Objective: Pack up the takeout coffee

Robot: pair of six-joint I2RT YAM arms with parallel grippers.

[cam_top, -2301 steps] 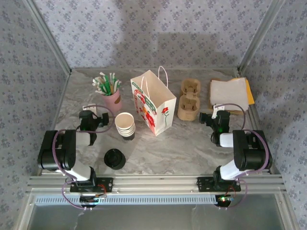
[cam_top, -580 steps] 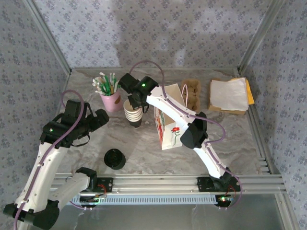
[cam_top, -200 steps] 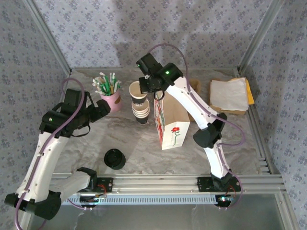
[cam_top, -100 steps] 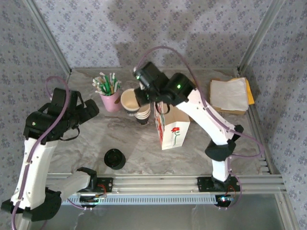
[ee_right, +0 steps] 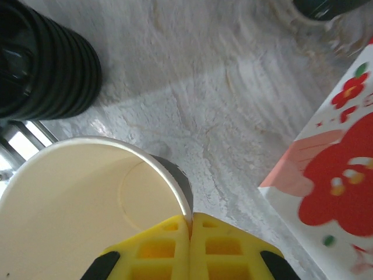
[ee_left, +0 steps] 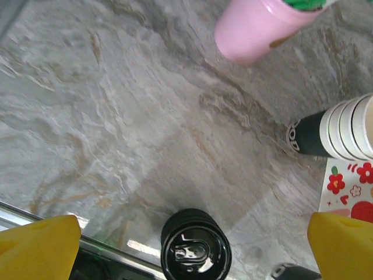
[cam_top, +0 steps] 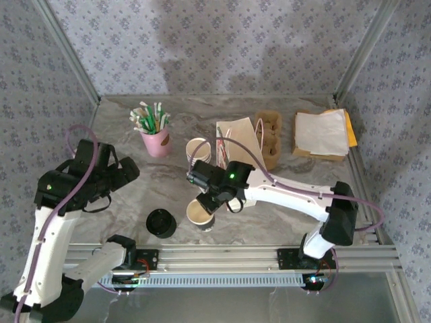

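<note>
Right gripper (ee_right: 189,227) pinches cup (ee_right: 87,210) rim beside black lids (ee_right: 41,64); thin hold could let it tip; left gripper (cam_top: 128,169) spread wide

The table (cam_top: 141,202) is seen as a smooth, marble-patterned surface with a faint sheen. The black lid stack (ee_left: 195,245), near and to the left, is shown as glossy plastic on top and ribbed down its side. Matt cream paper is seen inside the paper cup (ee_right: 87,198). The fingers (ee_right: 151,251) of the right gripper (ee_right: 189,221) are shown as yellow plastic moulded in a grid. The pink cup (cam_top: 156,142), far left, appears smooth. The bag (cam_top: 236,134) is made of white paper printed with red flowers. The cup carriers (cam_top: 271,138), further right, appear as rough brown pulp board. The near rail (cam_top: 222,256) is seen as dull grooved metal.
</note>
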